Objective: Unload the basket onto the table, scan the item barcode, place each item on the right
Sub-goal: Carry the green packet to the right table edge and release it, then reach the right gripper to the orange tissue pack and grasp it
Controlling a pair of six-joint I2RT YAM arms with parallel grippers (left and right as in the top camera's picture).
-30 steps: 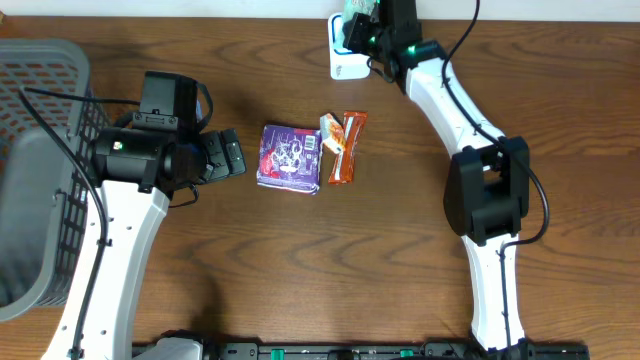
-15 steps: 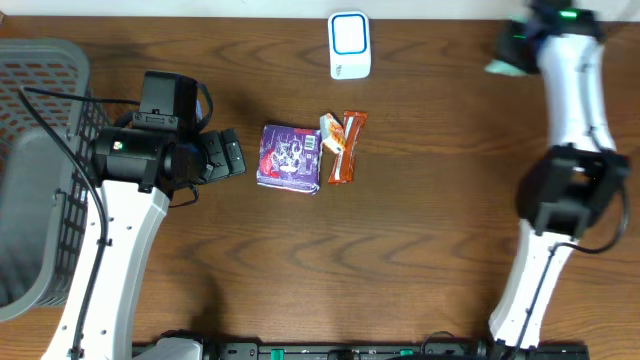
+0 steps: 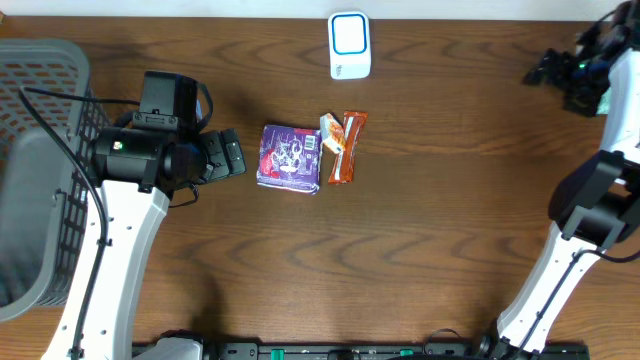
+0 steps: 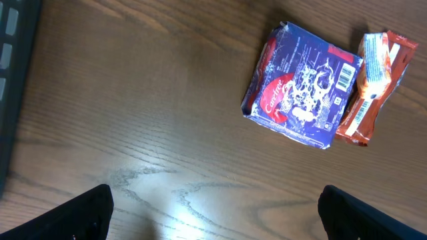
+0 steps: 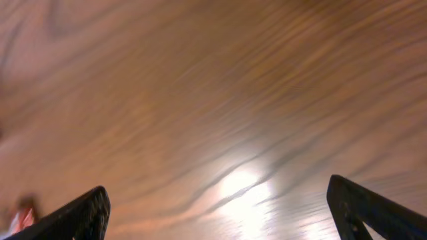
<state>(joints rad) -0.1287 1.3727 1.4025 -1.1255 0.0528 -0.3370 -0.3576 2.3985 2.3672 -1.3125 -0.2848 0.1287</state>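
At table [image 3: 420, 250] centre, just right of the spread, empty left gripper [image 3: 238, 157]: purple snack packet [image 3: 290, 157] flat, barcode [image 4: 341, 77] up, orange wrapper [image 3: 343, 147] touching its far side, white scanner [image 3: 349, 45] beyond; right gripper [image 3: 556, 72] apart, empty, well off, so left arm nearer.

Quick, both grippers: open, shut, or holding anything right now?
Left gripper: open, holding nothing.
Right gripper: open, nothing between its fingers, though its wrist view is blurred.

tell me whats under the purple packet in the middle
The brown wooden table and two wrappers show around the flat purple foil packet, which lies barcode up. Whatever is beneath it is covered, so I cannot tell.
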